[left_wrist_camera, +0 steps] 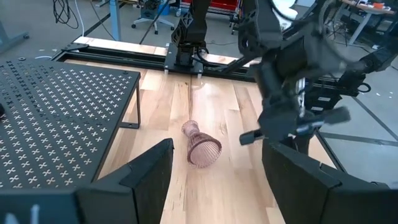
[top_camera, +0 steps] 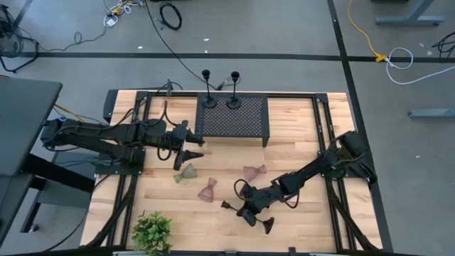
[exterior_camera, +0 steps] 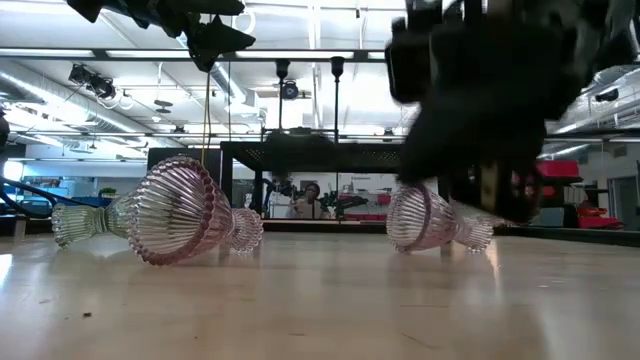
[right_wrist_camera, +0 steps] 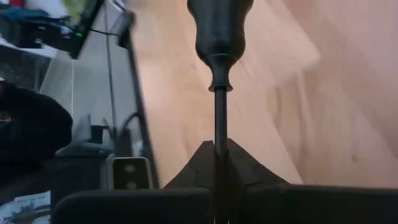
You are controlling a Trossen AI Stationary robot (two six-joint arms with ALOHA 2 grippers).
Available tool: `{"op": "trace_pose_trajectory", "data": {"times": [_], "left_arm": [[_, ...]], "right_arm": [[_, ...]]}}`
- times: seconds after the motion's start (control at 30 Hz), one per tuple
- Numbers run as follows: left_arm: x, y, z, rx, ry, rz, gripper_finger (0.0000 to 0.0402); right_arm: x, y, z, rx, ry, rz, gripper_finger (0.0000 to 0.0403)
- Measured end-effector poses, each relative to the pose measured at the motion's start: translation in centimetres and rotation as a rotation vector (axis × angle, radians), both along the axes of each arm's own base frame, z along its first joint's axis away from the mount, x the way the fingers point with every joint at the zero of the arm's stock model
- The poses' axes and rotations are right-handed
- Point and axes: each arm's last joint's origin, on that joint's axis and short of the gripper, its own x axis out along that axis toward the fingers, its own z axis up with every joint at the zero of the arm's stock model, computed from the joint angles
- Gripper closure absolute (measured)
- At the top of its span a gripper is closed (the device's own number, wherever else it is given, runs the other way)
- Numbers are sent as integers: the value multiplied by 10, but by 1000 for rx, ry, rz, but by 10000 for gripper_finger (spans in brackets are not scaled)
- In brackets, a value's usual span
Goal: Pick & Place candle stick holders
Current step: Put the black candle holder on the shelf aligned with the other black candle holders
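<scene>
My right gripper (top_camera: 247, 211) is near the table's front middle, shut on a black candle stick holder (top_camera: 242, 210) that lies about level, cup end (right_wrist_camera: 221, 28) toward the left, round foot (top_camera: 269, 226) toward the right. Two more black holders (top_camera: 207, 98) (top_camera: 233, 98) stand on their feet on a perforated black platform (top_camera: 245, 121). Three glass holders lie on their sides on the wood: a greenish one (top_camera: 186, 173) and two pink ones (top_camera: 207, 190) (top_camera: 254, 171). My left gripper (top_camera: 189, 148) hangs open, above the table, left of the platform. My right gripper pinches the holder's thin stem (right_wrist_camera: 219, 134) between its two fingers, somewhere along its middle. The fingers slant down from the table's far right. The cup end sticks out past the fingers. The holder lies nearly level, low over the wood; whether its foot still touches, I cannot tell.
A green leafy plant (top_camera: 151, 231) stands at the near left edge. Black frame rails (top_camera: 334, 206) run along both sides of the table. Bare wood lies between the glass holders and the platform.
</scene>
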Motion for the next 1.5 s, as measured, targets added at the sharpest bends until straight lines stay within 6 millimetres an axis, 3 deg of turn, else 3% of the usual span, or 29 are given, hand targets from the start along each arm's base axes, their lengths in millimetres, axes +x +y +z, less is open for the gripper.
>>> {"op": "trace_pose_trajectory", "data": {"times": [0.2,0.37,0.6,0.83,1.13,1.33,1.5], "left_arm": [[0,0,0,0,0,0,154],[0,0,0,-3,0,1,154],[0,0,0,-7,-1,2,154],[0,0,0,-24,1,7,154],[0,0,0,-24,1,7,154],[0,0,0,-23,2,7,154],[0,0,0,-22,1,12,154]], "right_arm": [[-5,-6,41,-128,-190,-26,401],[-14,-14,77,-445,-384,-176,401],[-24,-27,107,-803,-463,-380,401],[-32,-39,119,-1075,-377,-678,401],[-42,-59,143,-1174,-415,-628,402],[-84,-90,145,-1071,-710,-604,402],[-122,-117,128,-1060,-943,-627,402]]}}
